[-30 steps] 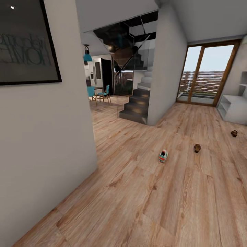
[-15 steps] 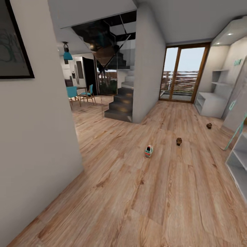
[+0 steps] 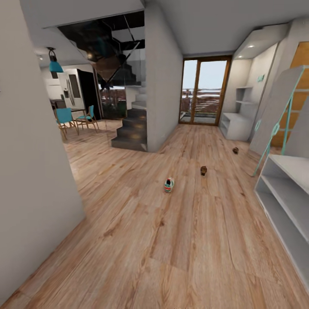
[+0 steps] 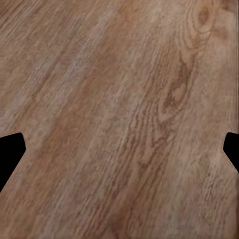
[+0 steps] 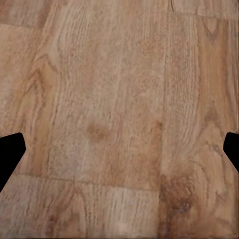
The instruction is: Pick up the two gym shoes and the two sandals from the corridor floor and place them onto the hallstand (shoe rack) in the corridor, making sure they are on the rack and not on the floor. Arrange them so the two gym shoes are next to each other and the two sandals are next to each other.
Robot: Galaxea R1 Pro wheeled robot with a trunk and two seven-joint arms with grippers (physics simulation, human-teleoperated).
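Both wrist cameras looked straight down on grained wood planks: the left gripper [image 4: 119,149] and the right gripper [image 5: 119,149] each stood spread wide, dark fingertips at the frame's sides, holding nothing. The robot seemed to be on its approach, no shoe yet lifted. On the corridor floor [image 3: 141,240], one gym shoe [image 3: 169,185], white with green stripe and red heel, lay about mid-floor. Beyond it sat one brown sandal [image 3: 203,170], and farther off the other sandal [image 3: 235,150], near the pale-grey hallstand [image 3: 235,125] by the far glass door. Next would likely be driving closer and lowering an arm over the gym shoe.
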